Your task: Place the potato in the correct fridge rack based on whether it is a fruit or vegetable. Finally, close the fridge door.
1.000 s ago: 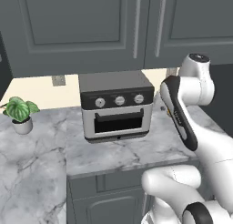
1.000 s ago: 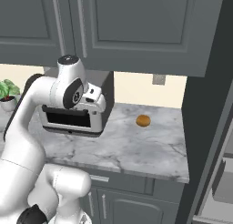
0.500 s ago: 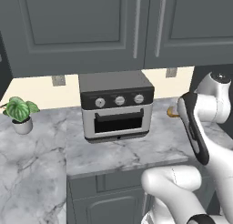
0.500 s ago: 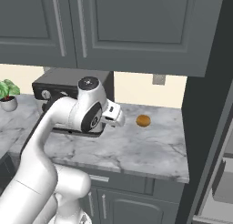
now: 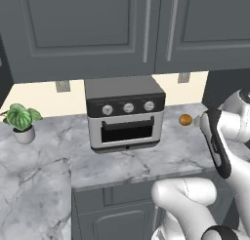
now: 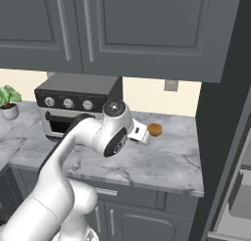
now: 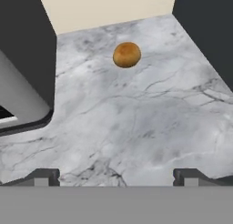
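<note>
**Potato waits alone on the marble, pincer released and not yet on it**

Countertop scene, read from left to right in the left base view: a small potted plant (image 5: pixel 22 122) stands at the far left of the frame, a toaster oven (image 5: pixel 125 113) sits in the middle, and right of it, a short way off toward the back wall, lies the potato (image 5: pixel 185 119) on the marble counter (image 5: pixel 122 161). In the right base view the potato (image 6: pixel 154 130) is a little right of center, with the gripper (image 6: pixel 138 132) close on its left side, apart from it. In the hand view the potato (image 7: pixel 126 54) sits in the upper middle of the frame, and the two fingertips (image 7: pixel 42 176) stand wide at the bottom corners, so the pincer is released and holds nothing.

My judgement on handling: the potato looks firm and light, not fragile, so a solid squeeze should not hurt it. Its round, smooth skin may let it roll away or slip out if the fingers touch it off center. Best place to take hold seems across its widest middle, one finger on each side, low enough that it cannot pop upward
</note>
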Available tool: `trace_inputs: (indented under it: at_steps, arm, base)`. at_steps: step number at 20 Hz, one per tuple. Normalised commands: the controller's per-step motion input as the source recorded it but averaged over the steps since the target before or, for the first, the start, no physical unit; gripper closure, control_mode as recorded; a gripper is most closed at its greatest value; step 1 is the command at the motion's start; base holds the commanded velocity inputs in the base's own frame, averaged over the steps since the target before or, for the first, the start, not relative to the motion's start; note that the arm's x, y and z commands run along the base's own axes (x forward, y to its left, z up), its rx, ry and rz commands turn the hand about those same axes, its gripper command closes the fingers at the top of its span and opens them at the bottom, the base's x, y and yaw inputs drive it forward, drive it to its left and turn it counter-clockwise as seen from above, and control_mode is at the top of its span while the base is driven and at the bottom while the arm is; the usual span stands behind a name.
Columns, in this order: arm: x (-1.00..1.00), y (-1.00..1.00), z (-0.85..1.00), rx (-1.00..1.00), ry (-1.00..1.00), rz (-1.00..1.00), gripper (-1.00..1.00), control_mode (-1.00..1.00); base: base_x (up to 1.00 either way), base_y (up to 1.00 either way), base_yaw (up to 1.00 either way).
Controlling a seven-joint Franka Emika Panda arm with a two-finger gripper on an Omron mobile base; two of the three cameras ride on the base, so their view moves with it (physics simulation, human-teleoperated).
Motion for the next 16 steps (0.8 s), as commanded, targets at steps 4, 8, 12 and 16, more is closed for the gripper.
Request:
trace_inputs:
  at_steps: [4,8,12,16]
  arm:
    - [0.39,-0.3,-0.03,0.05,0.0,0.0,-1.0,-1.0]
    - [0.36,-0.23,-0.05,0.07,0.0,0.0,-1.0,-1.0]
    - [0.35,-0.01,-0.16,0.12,0.0,-0.04,-1.0,-1.0]
    - [0.4,0.0,-0.23,0.12,0.0,-0.05,-1.0,-1.0]
  base:
    - [0.0,0.0,0.0]
    - [0.0,0.0,0.0]
    - [0.0,0.0,0.0]
    - [0.0,0.0,0.0]
